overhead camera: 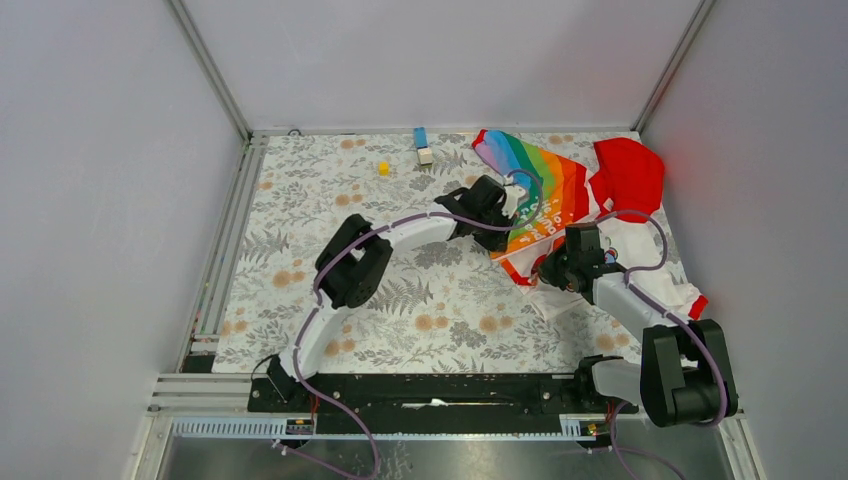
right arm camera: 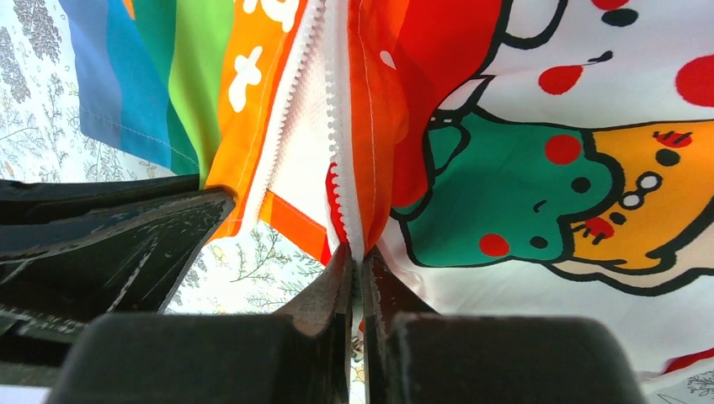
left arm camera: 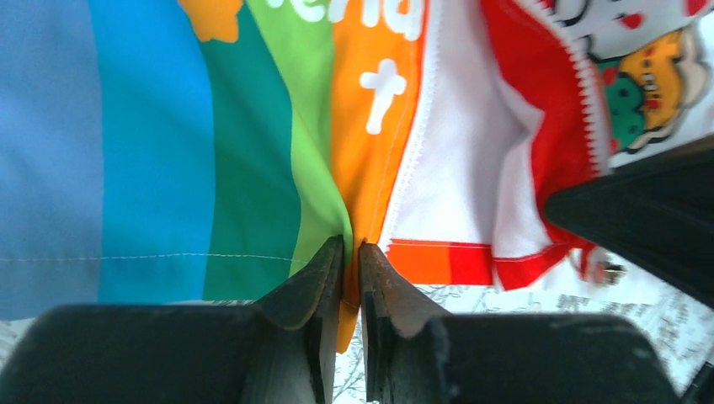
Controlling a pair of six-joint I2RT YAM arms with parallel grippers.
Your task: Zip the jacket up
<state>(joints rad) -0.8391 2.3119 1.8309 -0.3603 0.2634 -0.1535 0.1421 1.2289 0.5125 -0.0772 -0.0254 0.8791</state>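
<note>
Diagonally the jacket (overhead camera: 560,195) lies, hood (overhead camera: 630,175) pointing far-right.

so the jacket (overhead camera: 590,215) sits on the table's (overhead camera: 300,230) far right, a block (overhead camera: 422,146) to its left, small cube (overhead camera: 383,168) further left

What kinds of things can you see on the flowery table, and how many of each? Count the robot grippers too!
Jackets: 1, the jacket
Yellow things: 1, the yellow block
Blue-and-white things: 1, the blue-and-white piece
Grippers: 2, the left gripper and the right gripper, both shut on the jacket
Total: 5
</note>
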